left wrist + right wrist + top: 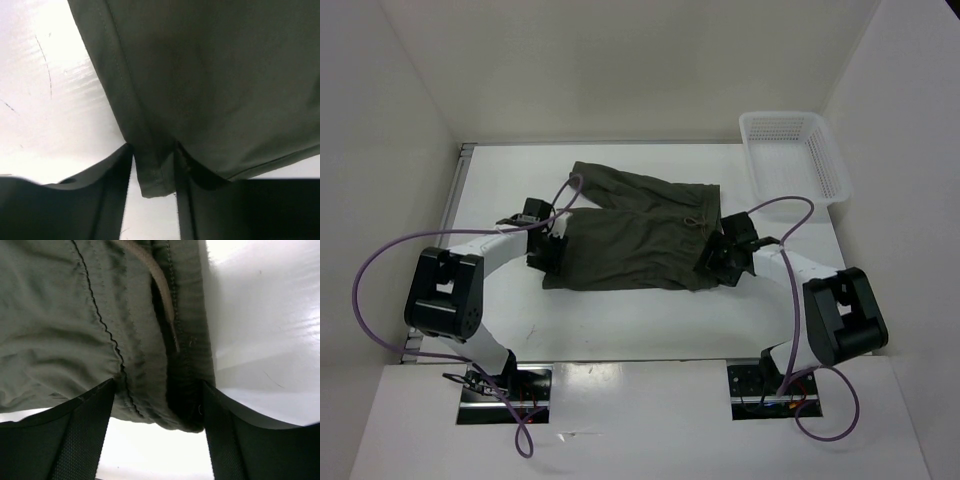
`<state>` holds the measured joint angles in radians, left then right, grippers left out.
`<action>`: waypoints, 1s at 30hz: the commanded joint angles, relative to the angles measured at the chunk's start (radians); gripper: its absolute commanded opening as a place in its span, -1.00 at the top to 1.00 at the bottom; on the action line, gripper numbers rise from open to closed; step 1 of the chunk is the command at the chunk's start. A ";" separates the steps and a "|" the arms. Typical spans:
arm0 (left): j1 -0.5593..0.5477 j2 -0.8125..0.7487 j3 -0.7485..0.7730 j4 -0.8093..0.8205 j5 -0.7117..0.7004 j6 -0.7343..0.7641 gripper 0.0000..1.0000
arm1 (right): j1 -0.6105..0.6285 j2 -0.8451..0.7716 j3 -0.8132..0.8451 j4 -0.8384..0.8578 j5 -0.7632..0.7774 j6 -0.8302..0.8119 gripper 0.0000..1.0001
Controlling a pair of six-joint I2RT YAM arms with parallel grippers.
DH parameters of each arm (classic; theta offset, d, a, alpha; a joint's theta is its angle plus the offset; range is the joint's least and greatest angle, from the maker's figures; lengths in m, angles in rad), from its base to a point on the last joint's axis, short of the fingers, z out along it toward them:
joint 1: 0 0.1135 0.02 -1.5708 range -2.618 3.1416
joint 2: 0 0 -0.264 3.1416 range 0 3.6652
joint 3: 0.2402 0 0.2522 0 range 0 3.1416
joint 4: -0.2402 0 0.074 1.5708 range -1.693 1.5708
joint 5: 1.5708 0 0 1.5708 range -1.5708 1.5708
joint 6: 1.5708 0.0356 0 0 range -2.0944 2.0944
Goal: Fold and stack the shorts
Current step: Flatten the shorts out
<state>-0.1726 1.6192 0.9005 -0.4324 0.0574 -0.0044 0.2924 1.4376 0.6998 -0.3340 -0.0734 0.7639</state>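
**Item: one pair of shorts, flat on the bench, a pincer at each near corner**

Shorts [635, 235]: dark olive, soft cloth. They lie flat about mid-bench. The long axis runs left to right across the arms' front, with the leg hems to the left and the waistband [185, 340] with its drawstring [160, 285] to the right. No part looks lifted off the surface.

Left pincer [548, 252]: set at the near left corner. Its wrist view shows the hem corner [155, 175] lying between the two fingers [90, 205]. The jaws are part-way open and both tips touch the cloth. I cannot tell whether they are clamping it or only standing astride it.

Right pincer [718, 262]: set at the near right corner. The jaws stand wide, with a rolled bulge of waistband filling the gap between the fingers [80, 440]. Here too I cannot tell a hold from a mere straddle.

Governing relation: from both pincers the body of the garment lies away, toward the far side. Each arm has its own end within reach, and neither is nearer to the whole. In my judgement, any fold from here turns on the two near corners travelling together, square to that long axis.

Bench [620, 320]: white and glossy.

Basket [795, 150]: white mesh, at the far right corner, well apart from the shorts and on the right arm's side.
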 commanded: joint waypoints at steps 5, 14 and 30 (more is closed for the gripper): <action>-0.010 0.061 -0.003 -0.025 0.150 0.004 0.69 | 0.010 0.064 0.006 0.012 -0.020 -0.012 -0.19; -0.010 0.061 -0.014 -0.046 0.144 0.004 1.00 | 0.010 -0.094 0.073 -0.169 0.098 0.012 -0.43; -0.010 0.008 -0.025 -0.109 0.124 0.004 1.00 | 0.010 0.102 0.032 -0.047 0.018 0.037 0.16</action>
<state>-0.1757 1.6241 0.9024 -0.4721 0.1799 -0.0048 0.2943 1.4757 0.7261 -0.4217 -0.0742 0.8234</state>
